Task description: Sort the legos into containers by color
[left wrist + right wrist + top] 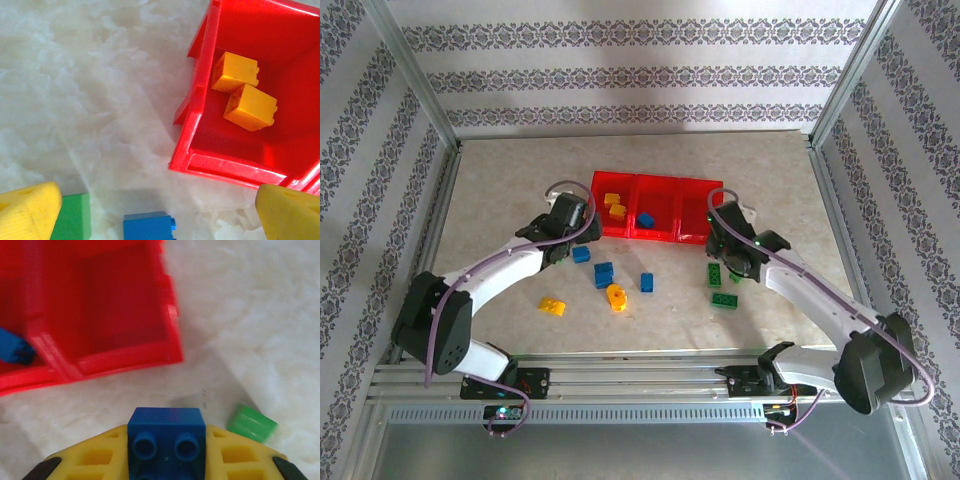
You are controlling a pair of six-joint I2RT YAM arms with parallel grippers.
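Top view: the red three-compartment tray (692,212) sits just beyond the left claw (585,228) and the right claw (718,248). Three blue legos (603,274) lie loose on the worktop between them.
Left wrist: the jaws gape wide, with two yellow bricks (250,107) ahead-right in the tray.
Right wrist: the claw clamps one studded blue brick (166,440), with the tray's end compartment ahead.

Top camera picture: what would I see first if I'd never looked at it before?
First, the bright red tray in the middle of the table, with two yellow bricks in its left compartment and a blue lego in the middle one. Then the loose bricks, blue, yellow and green, scattered in front of it. The jaws of the right arm are shut on a blue brick.
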